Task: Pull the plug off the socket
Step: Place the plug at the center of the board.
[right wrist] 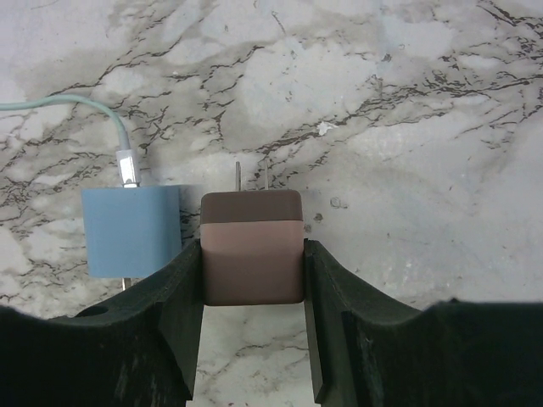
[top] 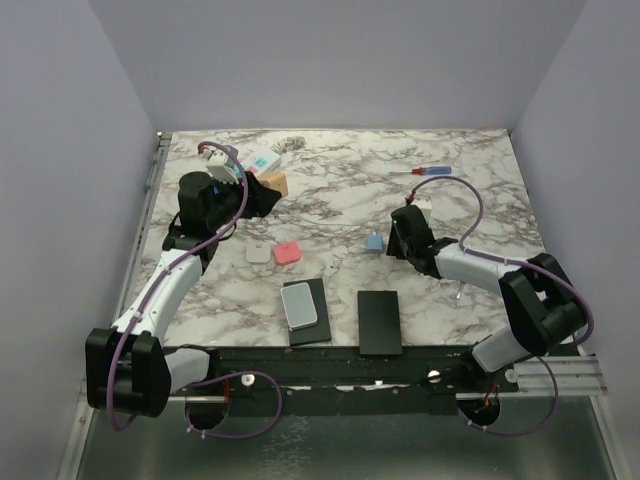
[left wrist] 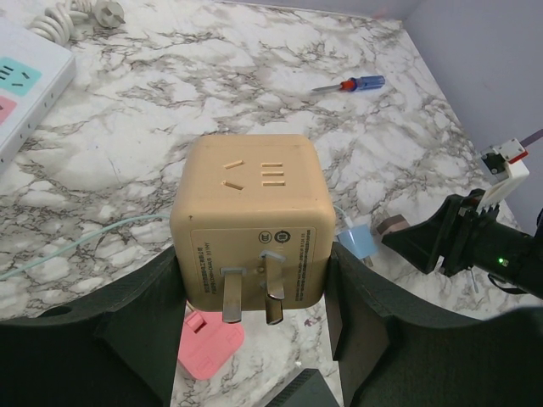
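While the left gripper (left wrist: 254, 297) clamps the tan plug (left wrist: 252, 195), seemingly unplugged, the socket (left wrist: 25, 93) lies just left of it; the right gripper (right wrist: 253, 288) holds a brown plug (right wrist: 252, 246).

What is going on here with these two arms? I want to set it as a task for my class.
The left gripper is shut on a tan cube plug, held in the air with its prongs bare, so it is out of the strip, which lies off to one side. The right gripper is shut on a brown plug, right beside a blue charger on the table.
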### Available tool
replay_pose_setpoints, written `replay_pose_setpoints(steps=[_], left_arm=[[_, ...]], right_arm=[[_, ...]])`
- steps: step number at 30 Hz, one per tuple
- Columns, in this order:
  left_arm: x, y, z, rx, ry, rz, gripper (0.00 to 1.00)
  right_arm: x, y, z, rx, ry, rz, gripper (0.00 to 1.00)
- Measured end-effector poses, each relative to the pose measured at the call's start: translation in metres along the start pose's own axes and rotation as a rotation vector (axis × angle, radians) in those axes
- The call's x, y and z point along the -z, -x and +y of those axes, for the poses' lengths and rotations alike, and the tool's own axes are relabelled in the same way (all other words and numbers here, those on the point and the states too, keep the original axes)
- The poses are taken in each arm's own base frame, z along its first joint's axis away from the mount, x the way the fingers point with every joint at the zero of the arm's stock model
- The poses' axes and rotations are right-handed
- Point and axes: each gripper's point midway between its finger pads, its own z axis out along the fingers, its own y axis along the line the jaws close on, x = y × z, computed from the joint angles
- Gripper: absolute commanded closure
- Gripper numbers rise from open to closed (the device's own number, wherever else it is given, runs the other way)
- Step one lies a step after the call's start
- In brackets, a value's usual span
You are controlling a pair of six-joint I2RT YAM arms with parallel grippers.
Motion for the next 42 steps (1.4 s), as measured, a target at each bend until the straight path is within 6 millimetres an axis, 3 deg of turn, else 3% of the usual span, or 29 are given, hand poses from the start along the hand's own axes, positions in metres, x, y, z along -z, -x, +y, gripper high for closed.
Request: replay_pose_setpoints(steps=[5, 18, 24, 29, 33, 38, 42], left_arm=[[0.000, 0.000, -0.001, -0.001, 0.000, 0.000, 1.00], [-0.006, -0.009, -0.012, 0.001, -0.029, 0.026, 1.00], [-0.011, -0.020, -0.017, 0.012, -0.046, 0.057, 1.00], [-0.019, -0.034, -0.025, 0.027, -0.078, 0.101, 1.00], [-0.027, -0.061, -0.038, 0.049, -0.164, 0.199, 1.00], [-0.030, -0.085, -0.061, 0.078, -0.305, 0.311, 1.00], [-0.027, -0.093, -0.079, 0.074, -0.369, 0.343, 1.00]], right_arm=[[-0.009, -0.010, 0.000, -0.021, -0.015, 0.026, 0.91], [-0.013, -0.014, 0.000, -0.073, -0.031, 0.035, 0.32], [0.000, -0.009, -0.003, -0.063, -0.009, 0.008, 0.26], [0.020, 0.016, 0.006, -0.068, 0.066, -0.066, 0.24], [0.052, 0.039, 0.020, -0.048, 0.217, -0.162, 0.19], [0.103, 0.065, 0.048, 0.045, 0.467, -0.286, 0.20], [0.125, 0.083, 0.073, 0.105, 0.594, -0.289, 0.23]])
